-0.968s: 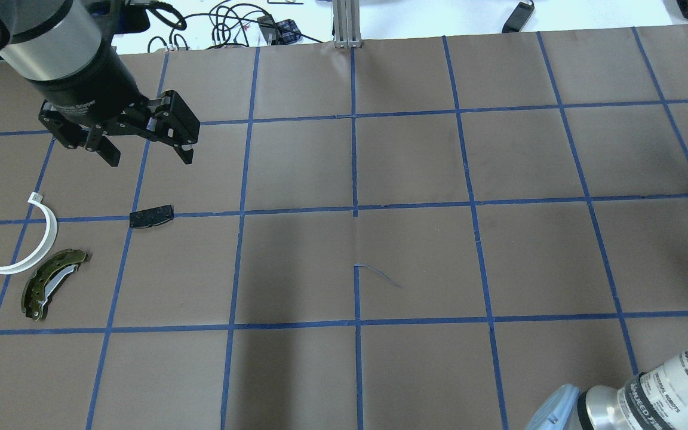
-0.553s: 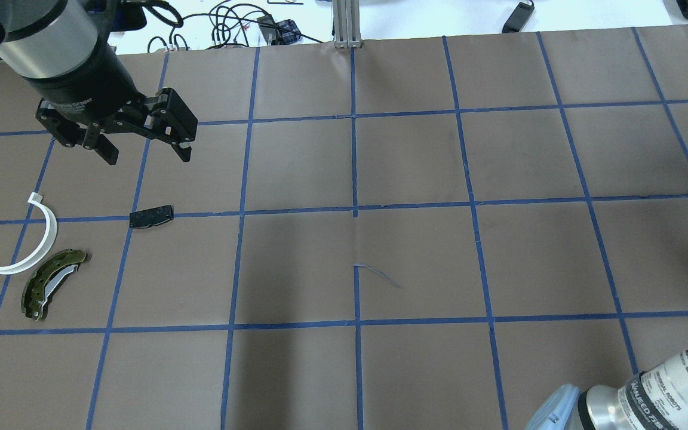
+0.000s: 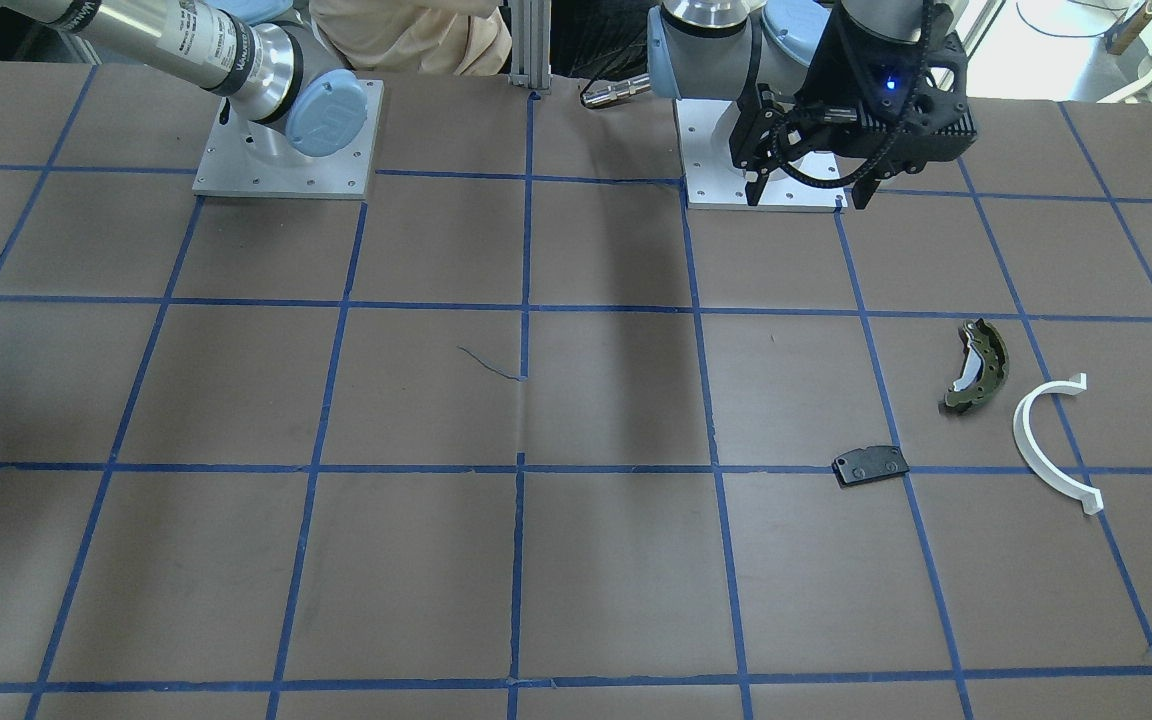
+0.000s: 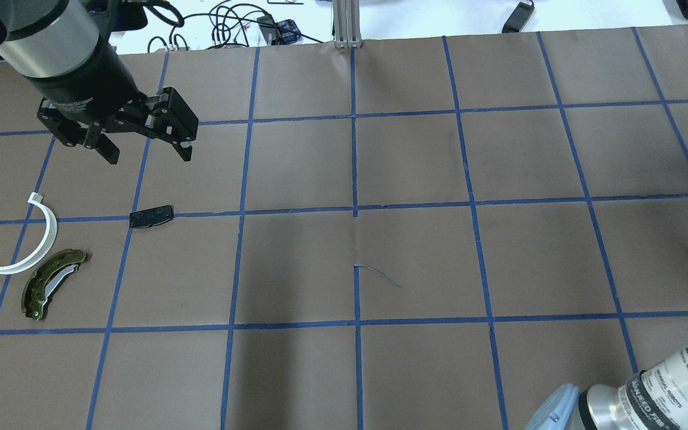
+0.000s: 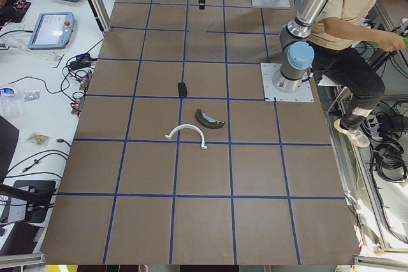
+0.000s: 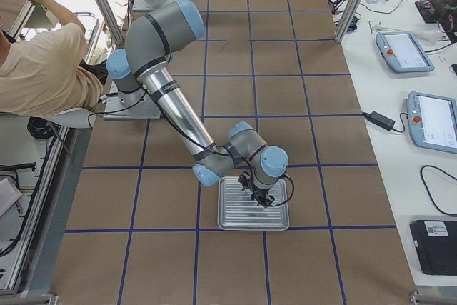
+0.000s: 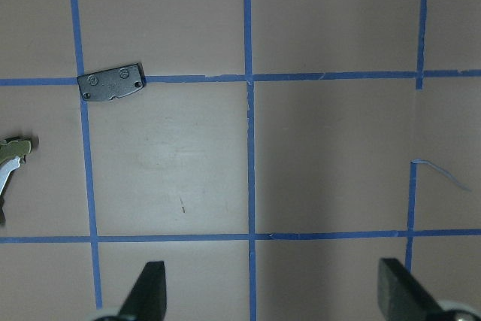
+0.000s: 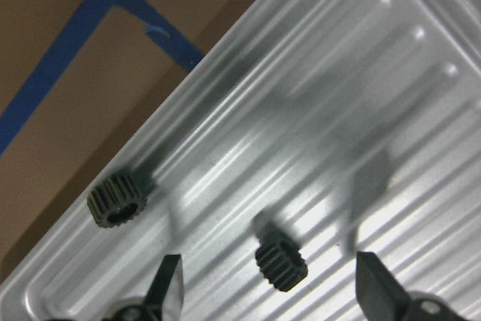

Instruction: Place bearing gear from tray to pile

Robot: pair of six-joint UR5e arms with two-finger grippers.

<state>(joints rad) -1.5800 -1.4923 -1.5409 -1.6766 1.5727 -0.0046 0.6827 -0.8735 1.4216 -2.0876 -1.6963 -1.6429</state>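
Two black bearing gears lie in the ribbed metal tray (image 8: 361, 110): one (image 8: 282, 261) between my right gripper's (image 8: 269, 280) open fingers, one (image 8: 116, 199) at the tray's edge. The right gripper (image 6: 263, 198) hovers low over the tray (image 6: 253, 213). The pile lies far off on the left side: an olive-green brake shoe (image 4: 51, 283), a white half-ring (image 4: 33, 239) and a black pad (image 4: 151, 216). My left gripper (image 4: 148, 156) is open and empty, above the table beyond the pad (image 7: 113, 83).
Cables (image 4: 230, 24) and an aluminium post (image 4: 347, 24) stand at the table's far edge. The arm bases (image 3: 286, 140) sit at the robot's side. An operator (image 5: 344, 23) sits beside the robot. Tablets (image 6: 403, 51) lie on the side bench.
The left gripper has not moved and stays open. The pile's parts have not moved.
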